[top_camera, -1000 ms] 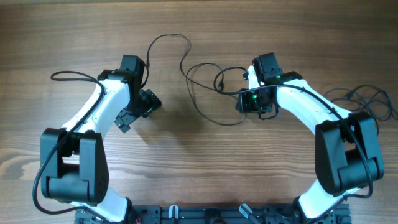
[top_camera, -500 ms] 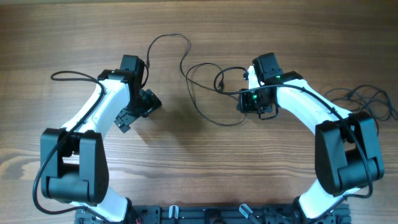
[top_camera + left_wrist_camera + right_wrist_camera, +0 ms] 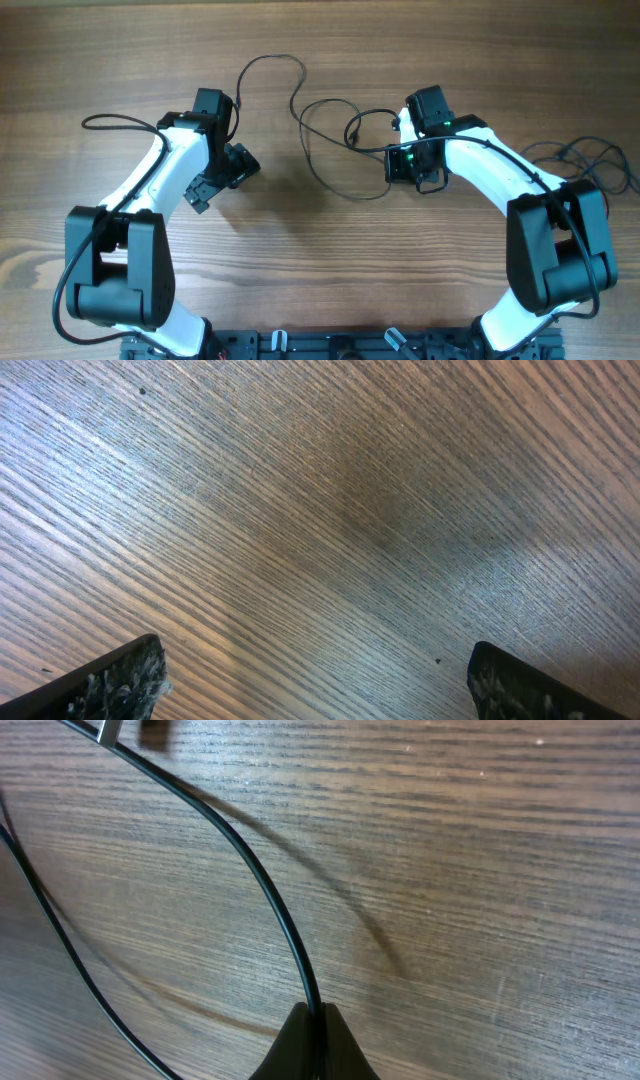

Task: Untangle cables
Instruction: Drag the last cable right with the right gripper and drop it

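Observation:
The cables [image 3: 320,150] are thin black cords lying in loose loops on the wood between the two arms, running up to a curl [image 3: 285,62] at the back. My right gripper [image 3: 390,160] is shut on one cord. In the right wrist view the cord [image 3: 262,885] curves down into the closed fingertips [image 3: 316,1020], a thinner strand [image 3: 60,940] passes on the left, and a small plug end [image 3: 110,730] shows at the top. My left gripper [image 3: 222,178] is open and empty, left of the loops. In its wrist view the gripper [image 3: 315,685] has only bare wood between its tips.
A loose bunch of black cords [image 3: 590,160] lies at the right edge beside the right arm. A thicker black wire [image 3: 105,120] loops off the left arm. The wooden table [image 3: 320,260] extends in front of both grippers.
My right gripper has edged very slightly to the right with the cord in it. The left arm has not moved.

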